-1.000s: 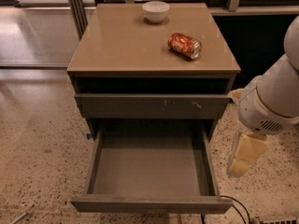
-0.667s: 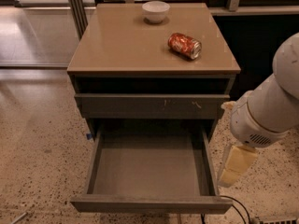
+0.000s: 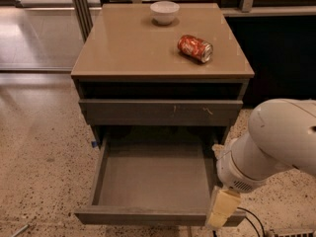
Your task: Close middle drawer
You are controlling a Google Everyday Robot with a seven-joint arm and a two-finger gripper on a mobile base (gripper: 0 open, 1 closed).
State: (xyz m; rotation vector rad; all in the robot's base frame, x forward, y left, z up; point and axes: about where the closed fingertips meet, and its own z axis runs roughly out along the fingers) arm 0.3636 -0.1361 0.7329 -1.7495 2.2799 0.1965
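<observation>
The middle drawer is a wide grey-brown tray. It is pulled far out of the cabinet and is empty inside. Its plain front sits near the bottom of the camera view. Above it is another drawer front with pale scratch marks, almost flush with the cabinet. My gripper is cream-coloured and points down from the white arm. It hangs at the front right corner of the open drawer, overlapping the front panel's right end in this view.
A crushed red can lies on its side on the tan cabinet top. A white bowl stands at the back. A dark wall is to the right, speckled floor to the left, and a black cable lies bottom right.
The arm and gripper have moved left and down, from beside the drawer's right side to its front right corner. The drawer has not moved.
</observation>
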